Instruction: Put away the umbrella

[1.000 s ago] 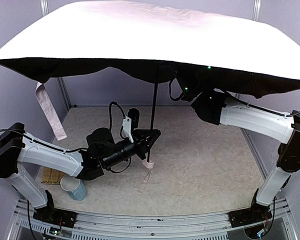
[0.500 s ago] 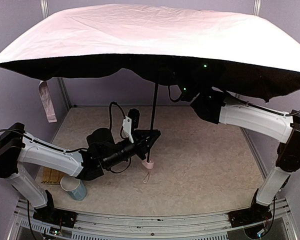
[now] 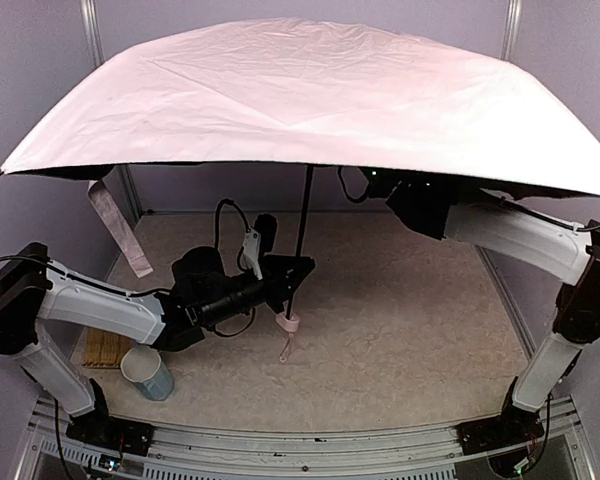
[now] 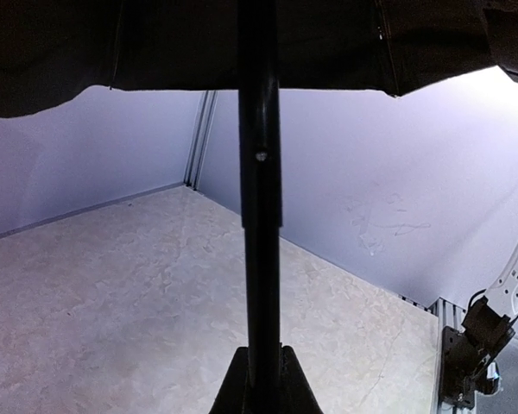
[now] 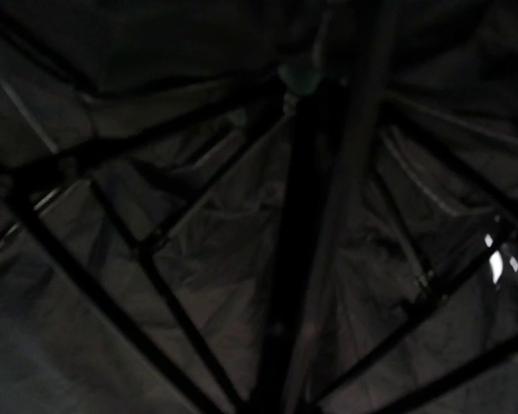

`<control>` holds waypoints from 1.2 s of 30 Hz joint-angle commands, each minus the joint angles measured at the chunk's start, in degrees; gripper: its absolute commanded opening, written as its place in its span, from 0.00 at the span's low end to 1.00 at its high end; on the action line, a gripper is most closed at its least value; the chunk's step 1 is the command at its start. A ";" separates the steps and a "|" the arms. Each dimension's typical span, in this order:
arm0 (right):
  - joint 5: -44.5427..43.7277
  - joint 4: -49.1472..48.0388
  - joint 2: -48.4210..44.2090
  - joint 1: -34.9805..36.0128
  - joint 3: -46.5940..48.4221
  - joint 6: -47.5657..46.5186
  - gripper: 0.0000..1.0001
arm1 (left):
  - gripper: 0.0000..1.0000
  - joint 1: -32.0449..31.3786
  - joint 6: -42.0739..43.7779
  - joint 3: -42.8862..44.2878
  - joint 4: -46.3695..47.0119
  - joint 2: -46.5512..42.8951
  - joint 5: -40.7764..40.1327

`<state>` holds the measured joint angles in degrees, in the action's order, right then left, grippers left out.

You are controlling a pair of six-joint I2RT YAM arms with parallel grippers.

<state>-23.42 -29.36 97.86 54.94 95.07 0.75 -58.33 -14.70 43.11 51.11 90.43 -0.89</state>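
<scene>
Pink fabric of the open umbrella (image 3: 310, 95) spread across the upper part of the overhead view, held well above the table (image 3: 410, 320). Its thin black shaft (image 3: 302, 225) ran down from the middle of the canopy, tilted slightly. The left gripper (image 3: 292, 283) was closed tight on the lower shaft, its jaws pinching it from both sides. In the left wrist view the shaft rose straight out from between the fingertips to the dark underside. The small pink handle (image 3: 291, 322) sat just below the grip, with its strap (image 3: 285, 350) dangling towards the table. A pink tab (image 3: 120, 228) hung from the canopy's left edge. The right arm (image 3: 510, 235) reached up under the canopy's right half, where the right gripper was hidden by the fabric. Its wrist view showed only black lining (image 5: 112, 328) and ribs (image 5: 95, 285) close up, too dark to tell how its jaws stood or whether they touched anything. A cup (image 3: 148, 372) stood near the left arm's base.
</scene>
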 commanded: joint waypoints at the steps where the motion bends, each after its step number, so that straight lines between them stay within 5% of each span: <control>1: 13.26 18.51 -0.49 -0.43 -2.72 0.85 0.11 | 0.00 4.72 4.80 4.08 11.30 -2.14 4.74; 11: 17.09 19.58 1.62 0.09 -14.02 5.44 0.10 | 0.00 6.77 9.08 11.40 16.08 2.14 13.89; 22: 17.57 5.08 -0.75 -2.50 -22.99 1.36 0.02 | 0.00 9.41 12.71 11.27 10.95 7.36 20.29; 24: 19.13 1.79 -2.00 -3.98 -22.87 0.42 0.00 | 0.06 9.37 15.73 11.44 5.91 6.27 20.86; 28: 23.98 -11.17 -4.86 -9.04 -24.53 4.06 0.00 | 0.34 9.41 21.10 8.34 -1.65 2.80 16.03; 36: 19.33 -29.06 -4.03 -16.59 -17.34 3.34 0.00 | 0.55 7.38 29.74 0.57 -22.26 -14.77 12.43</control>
<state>-2.70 -41.74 94.15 41.15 70.67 4.82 -49.36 8.58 47.31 40.58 83.40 12.84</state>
